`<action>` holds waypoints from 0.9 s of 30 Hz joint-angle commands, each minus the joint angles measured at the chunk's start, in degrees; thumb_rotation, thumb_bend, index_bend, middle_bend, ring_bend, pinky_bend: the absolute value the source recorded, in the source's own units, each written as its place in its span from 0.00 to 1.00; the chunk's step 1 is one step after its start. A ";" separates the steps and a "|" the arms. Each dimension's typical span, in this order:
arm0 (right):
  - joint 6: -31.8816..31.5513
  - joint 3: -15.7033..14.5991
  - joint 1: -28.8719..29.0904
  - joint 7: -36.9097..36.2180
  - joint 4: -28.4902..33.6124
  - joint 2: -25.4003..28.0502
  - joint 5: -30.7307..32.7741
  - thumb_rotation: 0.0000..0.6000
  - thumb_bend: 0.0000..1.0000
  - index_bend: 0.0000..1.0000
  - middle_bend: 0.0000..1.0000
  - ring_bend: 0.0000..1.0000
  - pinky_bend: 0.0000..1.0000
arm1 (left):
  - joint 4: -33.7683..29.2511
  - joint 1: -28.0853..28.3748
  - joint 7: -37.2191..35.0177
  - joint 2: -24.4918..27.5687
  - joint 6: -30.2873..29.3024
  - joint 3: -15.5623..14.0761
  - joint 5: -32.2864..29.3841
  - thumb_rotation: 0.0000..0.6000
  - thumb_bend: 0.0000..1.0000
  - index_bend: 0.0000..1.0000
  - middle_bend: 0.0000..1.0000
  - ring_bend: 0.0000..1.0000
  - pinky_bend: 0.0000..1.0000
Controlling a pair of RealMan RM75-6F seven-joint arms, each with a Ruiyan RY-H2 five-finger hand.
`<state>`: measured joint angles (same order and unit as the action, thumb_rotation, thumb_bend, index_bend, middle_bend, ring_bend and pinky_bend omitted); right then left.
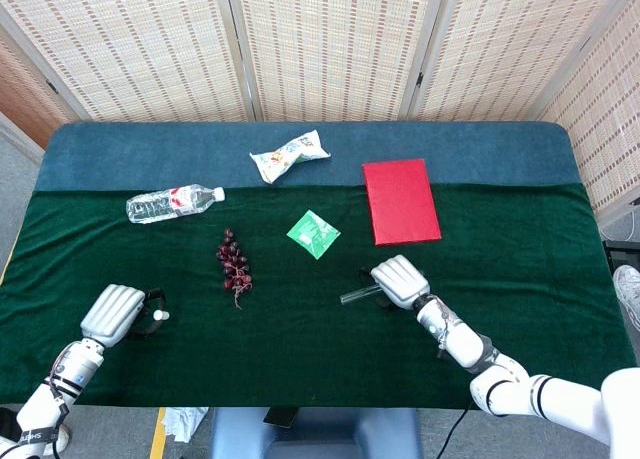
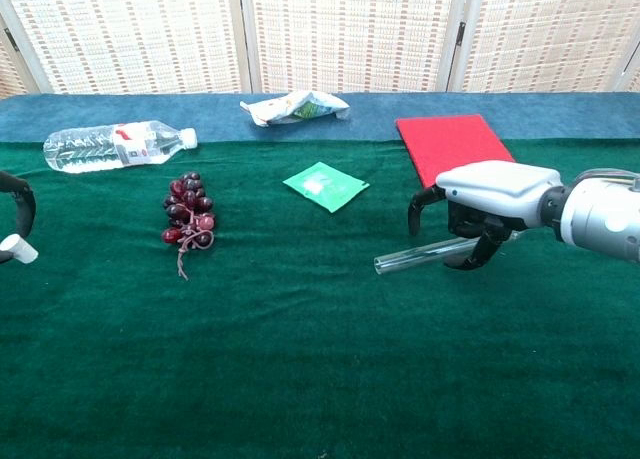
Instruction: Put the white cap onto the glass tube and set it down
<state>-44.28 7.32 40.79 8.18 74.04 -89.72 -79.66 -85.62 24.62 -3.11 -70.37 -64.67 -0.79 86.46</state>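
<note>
The right hand (image 2: 478, 211) is arching over the glass tube (image 2: 408, 256), fingers (image 2: 413, 209) apart; they should close mid-tube. The left hand (image 1: 113, 312) is pinching the white cap (image 2: 17, 247).

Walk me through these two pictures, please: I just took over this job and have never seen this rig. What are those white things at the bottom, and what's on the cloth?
Both pictures come from the robot's own cameras: one looks down from its head, the other forward from its chest. The white shapes are its two mechanical hands. The left hand holds a small white cap at the near left edge. The right hand is arched over a clear glass tube lying on the green cloth; whether it grips the tube yet is unclear. Also on the table: a water bottle on its side, a bunch of dark grapes, a green packet, a red book and a crumpled snack bag.
</note>
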 commanded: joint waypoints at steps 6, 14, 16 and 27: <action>0.01 0.00 1.00 1.65 -1.45 -1.27 1.74 1.00 0.35 0.41 0.99 1.00 1.00 | 0.63 -0.28 -0.70 -0.11 -0.23 -0.14 0.10 1.00 0.43 0.64 1.00 0.94 0.93; -0.15 -0.33 0.98 2.50 -2.06 -0.41 3.52 1.00 0.35 0.42 1.00 1.00 1.00 | 1.24 -0.52 -1.26 -0.35 -0.27 -0.31 0.19 1.00 0.43 0.64 1.00 0.94 0.93; -0.23 -0.37 1.03 2.70 -2.27 -0.38 3.91 1.00 0.35 0.43 1.00 1.00 1.00 | 1.36 -0.50 -1.32 -0.48 -0.26 -0.28 0.23 1.00 0.43 0.64 1.00 0.94 0.93; 0.33 -0.95 1.60 4.21 -3.30 -0.83 5.65 1.00 0.35 0.46 1.00 1.00 1.00 | 1.82 -0.65 -1.65 -0.67 -0.31 -0.30 0.21 1.00 0.43 0.64 1.00 0.94 0.93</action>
<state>-44.03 6.41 42.34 12.30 70.83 -90.50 -74.11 -83.79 23.96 -4.76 -71.05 -64.98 -1.09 86.67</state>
